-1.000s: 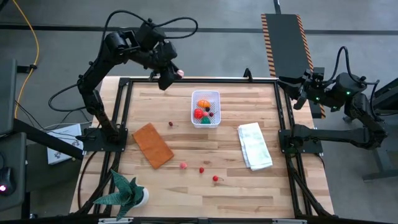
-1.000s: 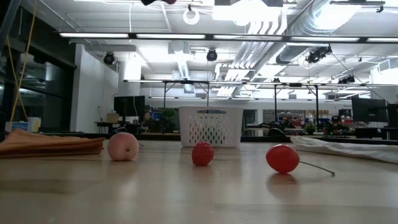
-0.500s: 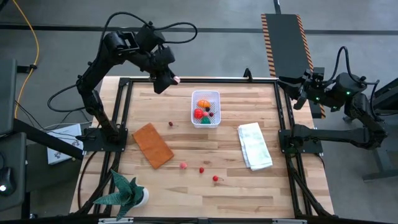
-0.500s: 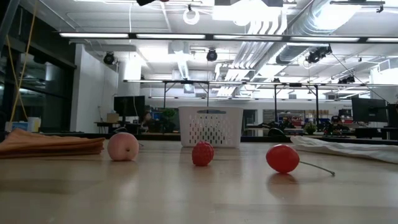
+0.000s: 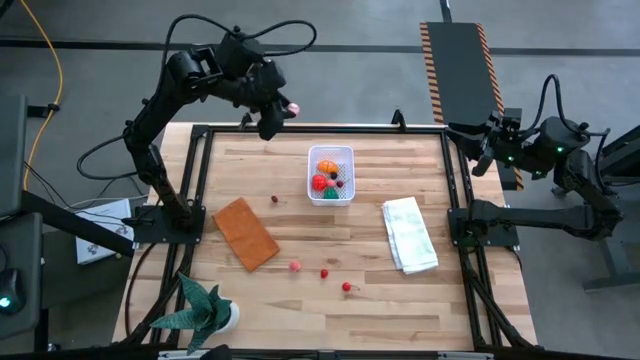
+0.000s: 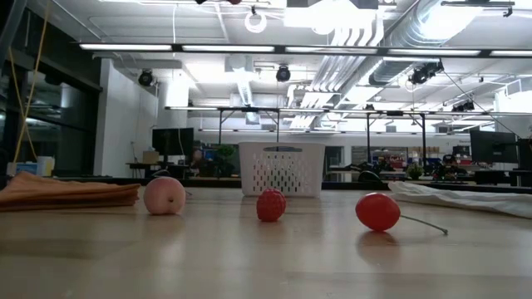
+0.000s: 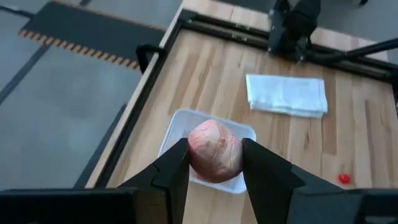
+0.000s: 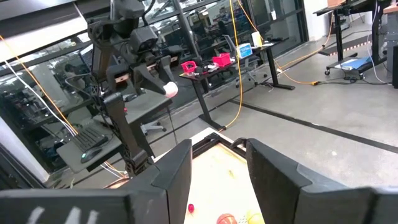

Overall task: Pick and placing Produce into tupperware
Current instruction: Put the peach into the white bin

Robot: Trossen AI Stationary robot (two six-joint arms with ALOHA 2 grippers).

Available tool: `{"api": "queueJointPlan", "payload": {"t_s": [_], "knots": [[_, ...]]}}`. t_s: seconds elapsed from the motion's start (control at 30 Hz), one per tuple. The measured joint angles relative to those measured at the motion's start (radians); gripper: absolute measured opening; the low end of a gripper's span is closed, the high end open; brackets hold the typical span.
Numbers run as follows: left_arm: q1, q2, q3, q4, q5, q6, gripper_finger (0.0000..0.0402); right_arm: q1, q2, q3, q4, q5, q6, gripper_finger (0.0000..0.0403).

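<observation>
Tupperware mid-table, already holds several pieces. Left gripper raised above and beyond tupperware's far-left corner, jaws clamped on pink fruit. Right gripper parked off table, part-open, empty. Risk: release off-centre, fruit bounces off rim.

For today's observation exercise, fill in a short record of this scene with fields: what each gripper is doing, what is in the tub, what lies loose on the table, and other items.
left gripper: raised over the table's far edge, shut on a pink peach-like piece
right gripper: off the table's right side, holding nothing
tupperware: holds orange, red and green pieces
loose produce: a dark berry, a pink piece, a red berry, a red cherry
other items: orange-brown flat rectangle, white cloth, green spiky plant
</observation>
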Motion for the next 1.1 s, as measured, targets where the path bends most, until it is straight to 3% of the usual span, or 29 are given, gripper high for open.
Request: {"api": "queueJointPlan", "payload": {"t_s": [0.37, 0.83, 1.1], "knots": [[-0.001, 0.041, -0.007, 0.018, 0.036, 0.015, 0.0127, 0.000, 0.000, 0.000, 0.000, 0.000, 0.000, 0.0144], [-0.040, 0.190, -0.112, 0.028, 0.052, 0.031, 0.0127, 0.000, 0.000, 0.000, 0.000, -0.021, 0.006, 0.0144], [-0.042, 0.213, -0.210, 0.085, 0.053, 0.030, 0.0127, 0.000, 0.000, 0.000, -0.001, -0.028, 0.002, 0.0144]]}}
